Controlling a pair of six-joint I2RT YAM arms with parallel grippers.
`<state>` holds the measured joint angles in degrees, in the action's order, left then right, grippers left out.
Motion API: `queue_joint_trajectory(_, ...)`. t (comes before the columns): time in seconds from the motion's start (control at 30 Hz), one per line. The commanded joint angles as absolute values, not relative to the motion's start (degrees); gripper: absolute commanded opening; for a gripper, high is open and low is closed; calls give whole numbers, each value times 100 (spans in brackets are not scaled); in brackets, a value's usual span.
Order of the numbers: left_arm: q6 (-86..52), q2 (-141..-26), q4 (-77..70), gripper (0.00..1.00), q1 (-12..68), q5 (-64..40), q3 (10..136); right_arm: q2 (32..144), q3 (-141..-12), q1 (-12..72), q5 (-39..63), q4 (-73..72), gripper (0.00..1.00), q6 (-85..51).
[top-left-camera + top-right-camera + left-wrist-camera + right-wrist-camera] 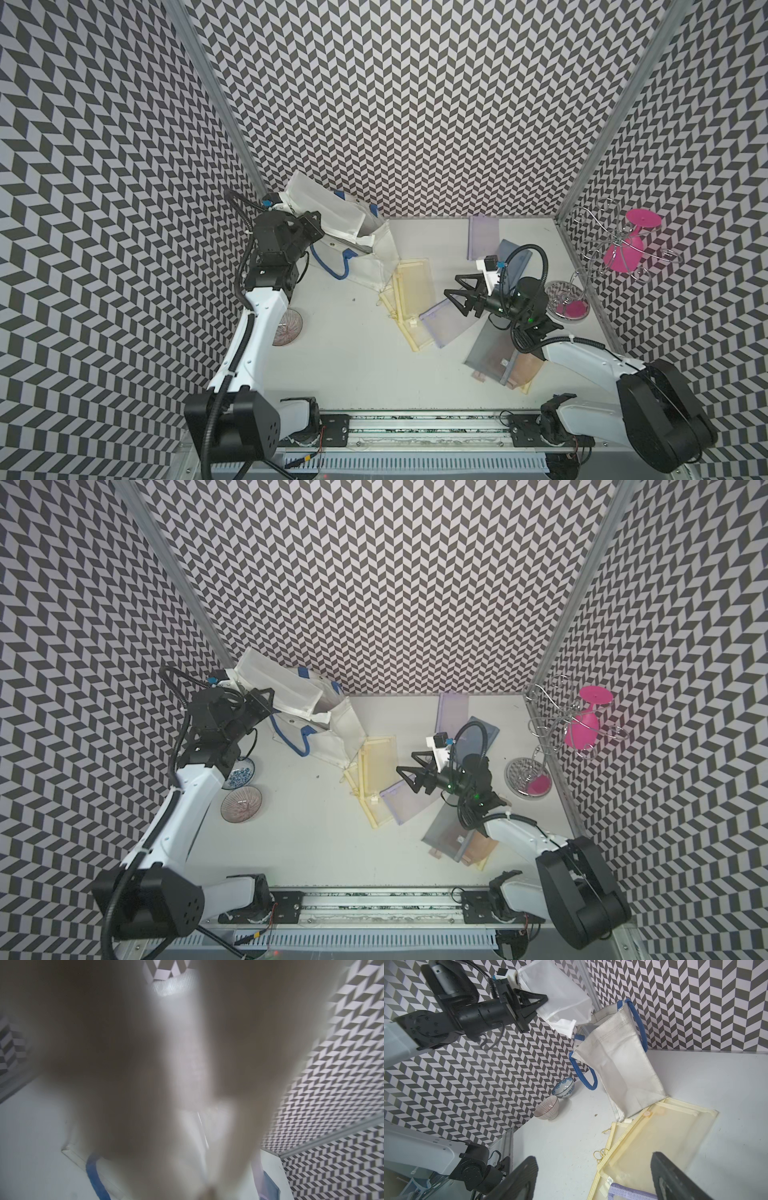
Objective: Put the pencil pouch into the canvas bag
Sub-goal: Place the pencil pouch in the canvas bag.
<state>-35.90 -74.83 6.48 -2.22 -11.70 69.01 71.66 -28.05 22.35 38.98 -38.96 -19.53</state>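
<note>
White mesh marks the pouch [328, 212], which hangs in the air at the rear left corner, pinched at one edge by the left gripper [316, 226], whose jaws are clamped tight on the fabric. In both top views the pouch [282, 688] slopes down from that grip toward the bag [374, 257], and its lower corner sits at the bag's mouth while most of it is outside. The right wrist view shows the same: the left gripper [537, 1005] holds the pouch [560, 1001] up against the patterned wall, its drooping corner just above the rim of the bag [618, 1068]. The bag stands tilted on the table, blue handles hanging over its sides. In the left wrist view blurred pale fabric covers nearly everything, so the grip itself cannot be made out there. The right gripper [452, 286] hovers near the middle of the table with its jaws spread wide and nothing between them; the right wrist view shows the right gripper [593, 1157] above a yellow pouch [664, 1132] that touches the bag's base, with a purple pouch [629, 1193] overlapping it. Two bowls [563, 1087] sit by the left wall, apart from the bag.
</note>
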Motion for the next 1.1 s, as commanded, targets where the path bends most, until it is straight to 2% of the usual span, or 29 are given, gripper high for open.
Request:
queue_joint_trajectory(0.0,-3706,-7836,523,0,-255,-800,7190,7060,-2773,2268,3801,-4069,86,-1885)
queue_joint_trajectory(0.43,-3488,-8899,462,0,186,-628,7344,6846,-2707,2265,3658,-4014,85,-1836)
queue_joint_trajectory(0.63,-3319,-9449,1012,1,281,-763,7843,6820,-2691,2268,3635,-4030,85,-1830)
queue_joint_trajectory(0.8,-3254,-9423,1198,23,347,-636,7932,6734,-2655,2267,3559,-4026,85,-1809)
queue_joint_trajectory(1.07,-3056,-8851,1450,67,353,-282,7829,6662,-2618,2260,3538,-4051,84,-1810)
